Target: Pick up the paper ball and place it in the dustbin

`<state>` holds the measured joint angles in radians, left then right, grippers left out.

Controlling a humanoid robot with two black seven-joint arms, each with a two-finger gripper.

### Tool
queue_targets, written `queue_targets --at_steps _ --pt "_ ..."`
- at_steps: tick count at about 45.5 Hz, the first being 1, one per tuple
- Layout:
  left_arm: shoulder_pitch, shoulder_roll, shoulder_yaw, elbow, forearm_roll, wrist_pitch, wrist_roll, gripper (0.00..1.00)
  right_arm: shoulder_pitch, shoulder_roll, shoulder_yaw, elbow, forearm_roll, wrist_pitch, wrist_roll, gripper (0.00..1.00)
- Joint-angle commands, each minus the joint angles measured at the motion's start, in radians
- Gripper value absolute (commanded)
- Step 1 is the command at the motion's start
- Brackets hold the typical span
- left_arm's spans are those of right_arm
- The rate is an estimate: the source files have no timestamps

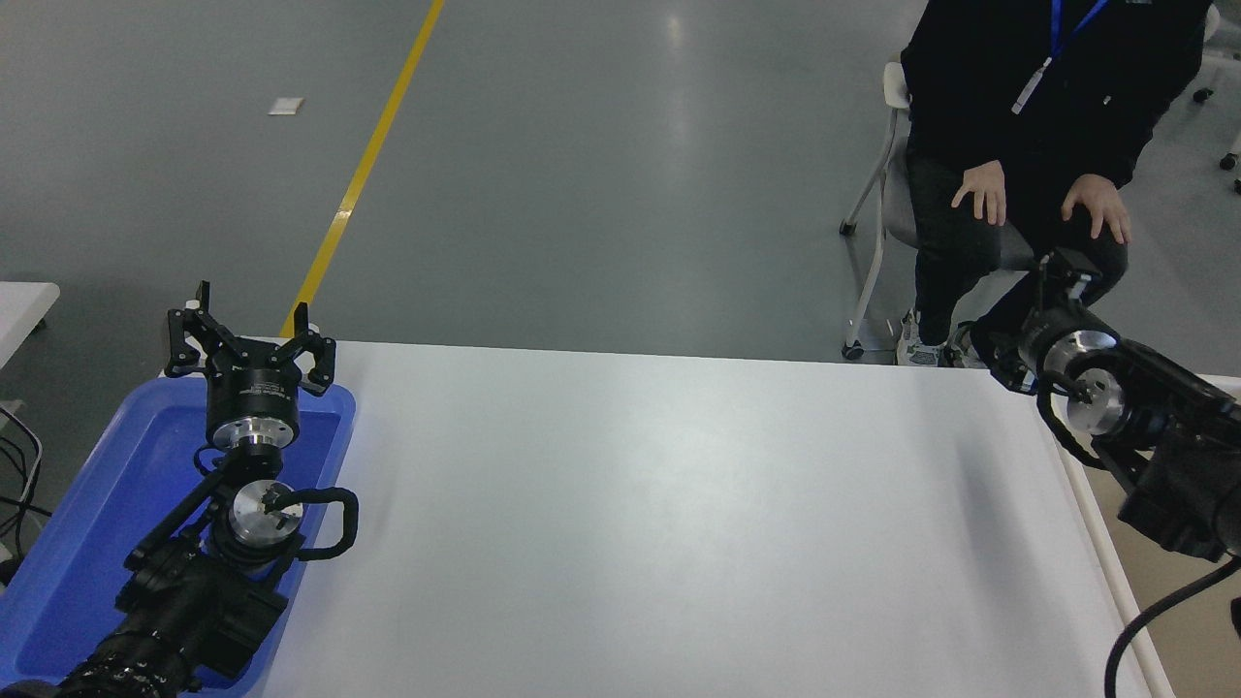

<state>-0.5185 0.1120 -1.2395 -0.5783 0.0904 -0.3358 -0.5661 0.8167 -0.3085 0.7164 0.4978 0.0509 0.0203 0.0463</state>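
Left gripper [247, 334] parked at lower left over the blue tray [87, 543], fingers spread apart, nothing between them. Right gripper [1057, 281] comes in from the right edge, raised over the far right corner of the white table [659, 514]; its fingers show against the dark trousers of a seated person [1037, 116] in the background, and the jaws are open. Dustbin [1115, 572] stands just beside the table's right edge, only its pale rim and a strip of beige interior showing below the right arm. Paper ball not visible anywhere in view. Person's hands [981, 189] rest on knees, chair [887, 194] beneath. Yellow floor line [368, 160] runs behind the table.
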Motion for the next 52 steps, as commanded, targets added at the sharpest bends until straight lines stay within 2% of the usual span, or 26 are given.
queue_targets --at_steps 1,19,52 --pt "0.000 0.000 0.000 0.000 0.000 0.000 0.000 0.99 -0.027 0.077 0.101 0.039 0.081 0.082 0.000 1.00" --pt "0.000 0.000 0.000 0.000 0.000 0.000 0.000 0.99 -0.123 0.157 0.150 0.068 0.087 0.199 0.001 1.00" --pt "0.000 0.000 0.000 0.000 0.000 0.000 0.000 0.99 -0.205 0.161 0.271 0.050 0.087 0.259 0.001 1.00"
